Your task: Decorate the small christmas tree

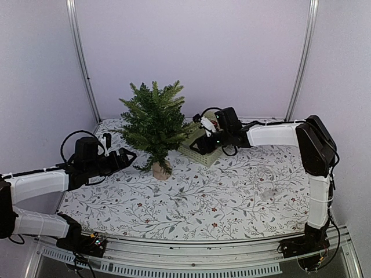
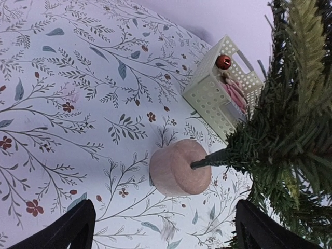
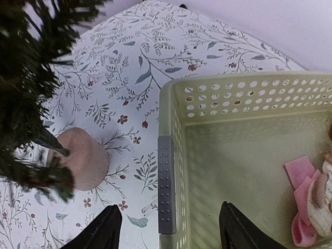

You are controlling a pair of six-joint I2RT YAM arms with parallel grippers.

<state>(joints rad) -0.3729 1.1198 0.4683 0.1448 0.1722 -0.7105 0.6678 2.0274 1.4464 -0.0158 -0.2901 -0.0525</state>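
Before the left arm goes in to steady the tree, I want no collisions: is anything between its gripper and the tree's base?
Nothing visible. From the left wrist, only bare tablecloth lies between the open left gripper and the tan base of the small christmas tree. The basket sits beyond the base, off that path.

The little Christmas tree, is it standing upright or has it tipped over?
Upright. In the top view the small christmas tree stands with its tip pointing up, and its tan base sits flat on the table.
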